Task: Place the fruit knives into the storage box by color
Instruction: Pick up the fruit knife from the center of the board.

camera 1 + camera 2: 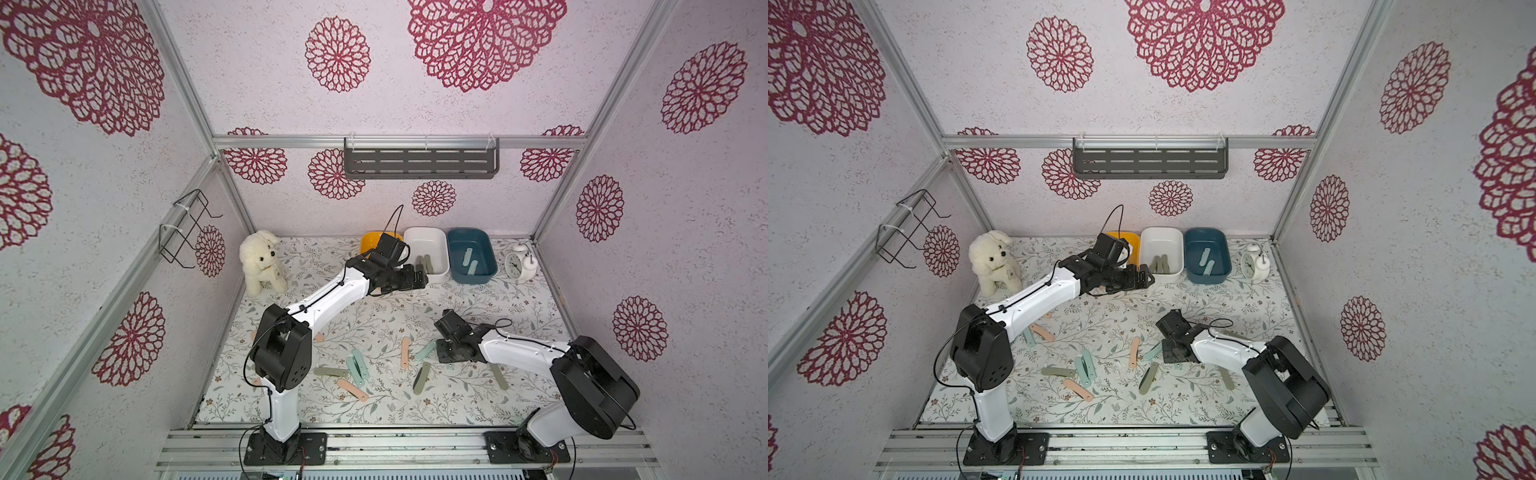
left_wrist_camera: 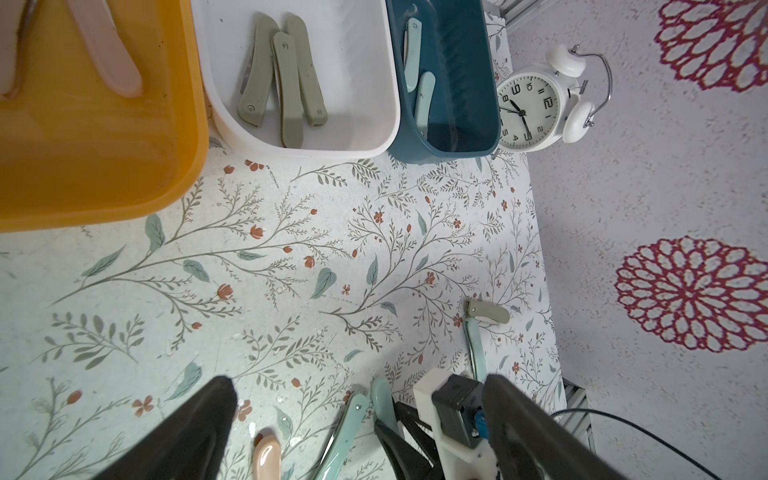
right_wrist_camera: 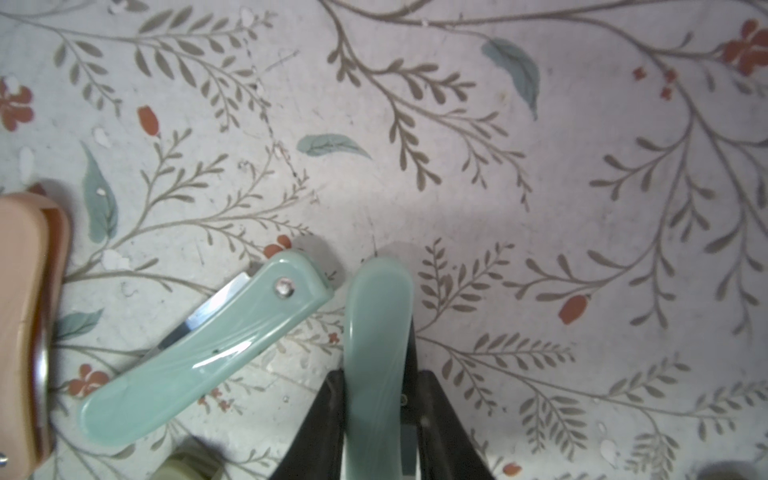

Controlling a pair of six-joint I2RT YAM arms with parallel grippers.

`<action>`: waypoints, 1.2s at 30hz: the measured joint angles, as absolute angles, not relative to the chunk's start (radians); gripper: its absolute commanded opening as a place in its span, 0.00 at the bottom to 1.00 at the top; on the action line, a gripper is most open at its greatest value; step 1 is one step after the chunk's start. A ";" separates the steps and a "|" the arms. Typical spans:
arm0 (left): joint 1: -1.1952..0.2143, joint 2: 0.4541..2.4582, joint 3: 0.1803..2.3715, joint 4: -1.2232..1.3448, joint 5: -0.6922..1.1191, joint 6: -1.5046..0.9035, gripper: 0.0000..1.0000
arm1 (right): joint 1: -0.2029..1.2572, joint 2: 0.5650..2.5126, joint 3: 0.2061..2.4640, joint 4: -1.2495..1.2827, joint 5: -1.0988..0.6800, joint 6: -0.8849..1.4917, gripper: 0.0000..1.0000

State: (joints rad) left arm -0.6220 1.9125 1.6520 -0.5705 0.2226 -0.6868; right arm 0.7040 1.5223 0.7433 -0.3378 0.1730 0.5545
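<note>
**Fruit knives (image 1: 358, 368): one mint piece gripped, dark teal tub next**

A mint knife (image 3: 376, 316) is clamped across its narrow sides by the right gripper (image 3: 379, 380), low over the floral mat (image 3: 540, 208). A straight upward lift is advised, since a second mint knife (image 3: 208, 353) lies just beside it. The load is best carried to the dark teal tub (image 1: 478, 277), where two mint ones lie. The left gripper (image 1: 419, 277) is spread wide and empty before the white tub (image 1: 438, 274). The clamped knife's rear half is hidden by the fingers; it probably rests on the mat. The yellow tub (image 1: 368, 245) is largely covered by the left arm (image 1: 332, 295).
</note>
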 measured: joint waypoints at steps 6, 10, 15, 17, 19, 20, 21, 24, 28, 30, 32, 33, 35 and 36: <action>-0.622 1.913 1.652 -0.575 0.218 -0.683 0.97 | 0.659 1.516 0.743 -0.352 0.172 0.553 0.27; -0.622 1.913 1.652 -0.580 0.214 -0.683 0.97 | 0.630 1.514 0.749 -0.371 0.172 0.550 0.27; -0.622 1.913 1.656 -0.585 0.211 -0.683 0.97 | 0.603 1.514 0.752 -0.387 0.171 0.545 0.27; -0.622 1.913 1.660 -0.588 0.210 -0.683 0.97 | 0.598 1.514 0.752 -0.387 0.170 0.543 0.27; -0.622 1.913 1.663 -0.588 0.209 -0.683 0.97 | 0.593 1.514 0.752 -0.386 0.163 0.542 0.29; -0.622 1.913 1.663 -0.589 0.209 -0.683 0.97 | 0.588 1.514 0.752 -0.386 0.157 0.542 0.31; -0.622 1.913 1.663 -0.589 0.209 -0.683 0.97 | 0.584 1.514 0.752 -0.385 0.151 0.541 0.36; -0.622 1.913 1.667 -0.590 0.209 -0.684 0.97 | 0.567 1.514 0.752 -0.382 0.126 0.529 0.48; -0.622 1.913 1.676 -0.591 0.209 -0.683 0.97 | 0.546 1.514 0.759 -0.388 0.081 0.505 0.58; -0.622 1.913 1.683 -0.595 0.209 -0.683 0.97 | 0.540 1.514 0.765 -0.403 0.059 0.491 0.58; -0.622 1.913 1.688 -0.597 0.209 -0.683 0.97 | 0.537 1.514 0.770 -0.424 0.049 0.485 0.55; -0.622 1.913 1.690 -0.597 0.209 -0.682 0.97 | 0.536 1.515 0.772 -0.434 0.047 0.479 0.53; -0.621 1.913 1.695 -0.600 0.209 -0.682 0.97 | 0.535 1.517 0.775 -0.448 0.048 0.479 0.52; -0.621 1.913 1.697 -0.601 0.208 -0.681 0.97 | 0.535 1.520 0.777 -0.453 0.048 0.478 0.50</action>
